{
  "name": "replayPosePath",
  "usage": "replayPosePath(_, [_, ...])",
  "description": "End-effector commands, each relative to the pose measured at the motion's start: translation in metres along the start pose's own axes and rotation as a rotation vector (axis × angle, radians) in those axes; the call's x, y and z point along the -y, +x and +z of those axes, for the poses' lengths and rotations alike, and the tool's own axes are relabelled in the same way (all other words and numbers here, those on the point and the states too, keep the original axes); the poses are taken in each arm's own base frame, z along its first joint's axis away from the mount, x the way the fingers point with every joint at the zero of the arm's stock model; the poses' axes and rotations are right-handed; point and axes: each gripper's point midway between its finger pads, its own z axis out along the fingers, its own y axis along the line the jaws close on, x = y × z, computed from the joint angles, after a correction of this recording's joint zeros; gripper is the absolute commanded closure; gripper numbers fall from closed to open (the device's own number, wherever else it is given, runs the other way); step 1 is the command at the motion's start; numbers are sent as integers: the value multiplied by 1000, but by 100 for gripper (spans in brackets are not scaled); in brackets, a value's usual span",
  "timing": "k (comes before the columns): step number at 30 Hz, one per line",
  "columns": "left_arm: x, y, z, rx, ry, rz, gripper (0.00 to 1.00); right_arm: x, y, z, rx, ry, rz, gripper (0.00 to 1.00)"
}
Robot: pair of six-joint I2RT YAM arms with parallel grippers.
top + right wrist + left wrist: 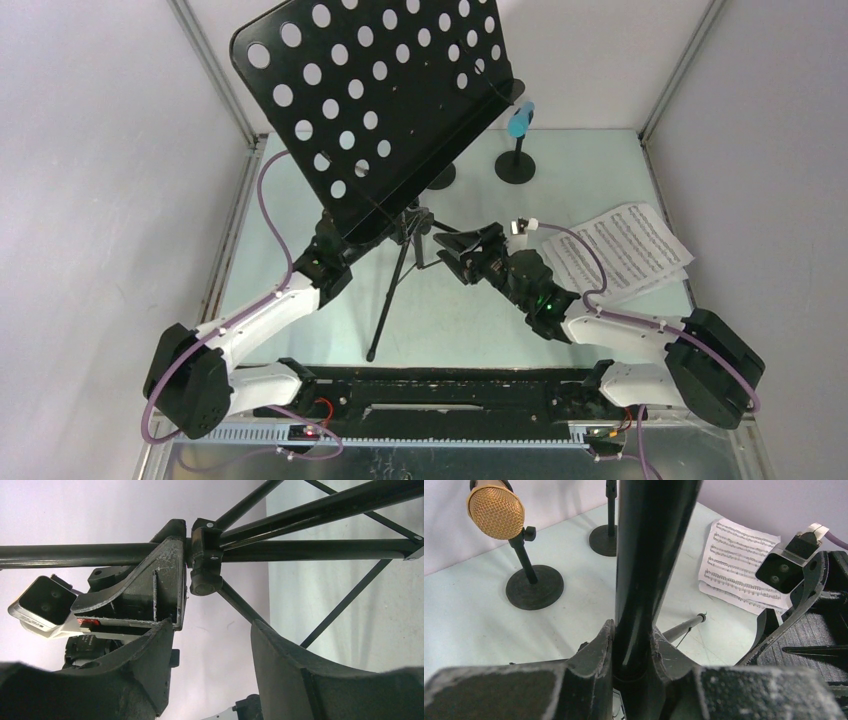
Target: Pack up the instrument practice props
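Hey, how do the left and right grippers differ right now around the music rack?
The left gripper is shut on the music rack pole; the right gripper is open and holds nothing. The left one's jaws press the pole from both sides; the right one's jaws stand apart, the leg hub ahead of them. Both are at the rack's tripod.

The pale bench (470,320) is carrying white sheet-music pages (625,250) at its right side, two black round-based microphone stands (515,165) are standing near its far edge, and a tripod leg (388,295) of the music rack (380,100) is slanting down toward its front.
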Motion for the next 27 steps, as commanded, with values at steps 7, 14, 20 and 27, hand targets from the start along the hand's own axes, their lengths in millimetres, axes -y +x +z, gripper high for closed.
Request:
replayPosePath(7, [-4,27,-7,-79,-21,-65,100,-36,7,25,-15,-97,67,31])
replayPosePath(14, [-4,29,-8,-80,-21,-61,100,-25,6,44,-17,-92,114,40])
replayPosePath(20, [-3,32,-9,-86,-16,-56,100,-21,4,44,1,-77,79,53])
replayPosePath(27, [-2,31,-9,-83,-10,-56,100,-26,-7,37,59,-66,20,41])
